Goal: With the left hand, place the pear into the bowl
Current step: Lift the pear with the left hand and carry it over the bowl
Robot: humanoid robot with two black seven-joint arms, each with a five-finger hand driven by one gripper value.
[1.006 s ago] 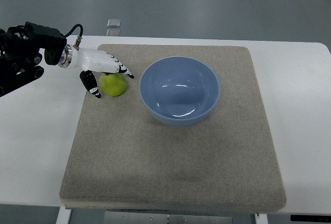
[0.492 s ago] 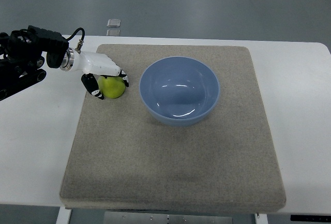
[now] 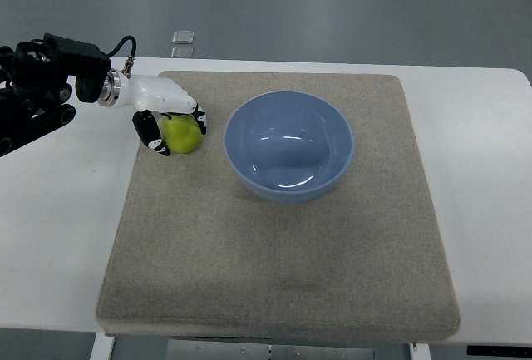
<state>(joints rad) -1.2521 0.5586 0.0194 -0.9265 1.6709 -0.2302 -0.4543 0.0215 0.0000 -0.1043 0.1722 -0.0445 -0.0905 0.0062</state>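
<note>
Top view: left hand (image 3: 169,115) has closed since a second ago, when the fingers (image 3: 153,135) were splayed over the pear (image 3: 182,134); now they curl round it, thumb on the 9 o'clock side, the others over the top and 3 o'clock side, so the grip looks made. Pear sits on the mat (image 3: 274,252) at about the same spot, maybe nudged up slightly, and I can't tell if it has left the mat. It is just beside the bowl (image 3: 288,145), at the bowl's 9 o'clock, not touching the rim. Judgement: grasp done, lift and carry toward 3 o'clock come next, and the bowl holds nothing. White desk (image 3: 50,235) under the mat. Right hand not in view. No brands, labels or readable writing anywhere.
</note>
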